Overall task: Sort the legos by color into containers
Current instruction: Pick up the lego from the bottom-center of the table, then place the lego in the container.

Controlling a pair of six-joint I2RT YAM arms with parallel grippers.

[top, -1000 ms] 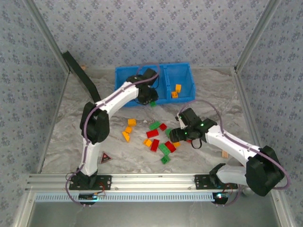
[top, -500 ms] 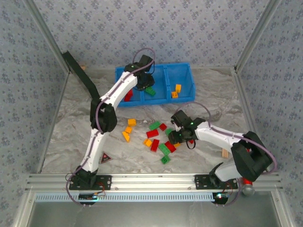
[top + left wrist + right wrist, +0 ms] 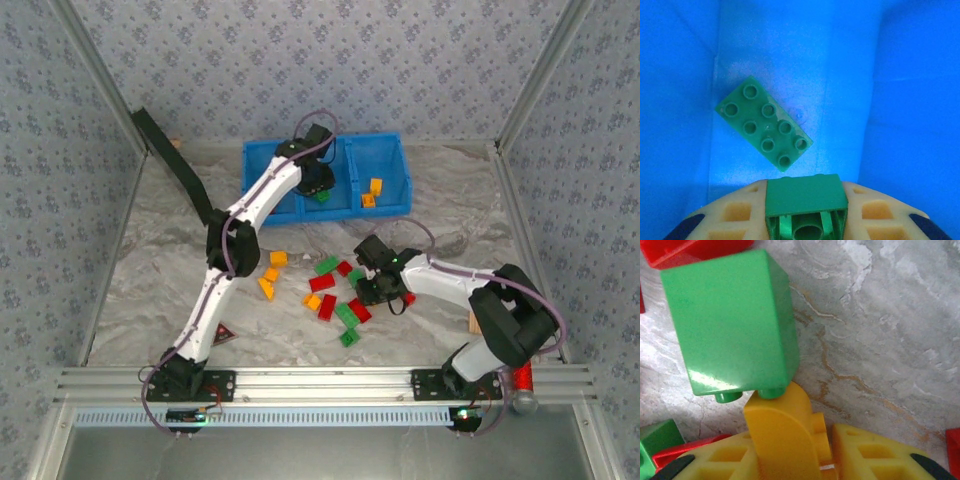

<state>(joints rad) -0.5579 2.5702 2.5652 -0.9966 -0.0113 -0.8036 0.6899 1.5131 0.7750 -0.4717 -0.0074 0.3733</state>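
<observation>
1. Two claws, both occupied: the left gripper (image 3: 805,227) is clenched on a green brick (image 3: 806,197), seen end-on between its pale pads.
2. Just beyond that brick a flat green plate (image 3: 765,124) lies studs-up and askew on the floor of the middle compartment (image 3: 850,60) of the blue bin (image 3: 400,141).
3. On the other side, the right gripper (image 3: 790,462) is closing its fingers on both sides of an orange-yellow brick (image 3: 782,427), low over the marbled table (image 3: 880,330).
4. Against that brick's far end sits a larger green block (image 3: 732,320) on its side, studs pointing back at the gripper; a red brick (image 3: 685,250) lies at its far corner.
5. From above, the right gripper works at the right edge of the loose legos (image 3: 330,292), which lie scattered red, green and orange-yellow at mid-table, in front of the bin.
6. Two orange-yellow pieces (image 3: 372,192) rest in the bin's right compartment (image 3: 392,165).
7. Well apart from the scatter, a dark triangle (image 3: 222,333) lies beside the left arm's base.
</observation>
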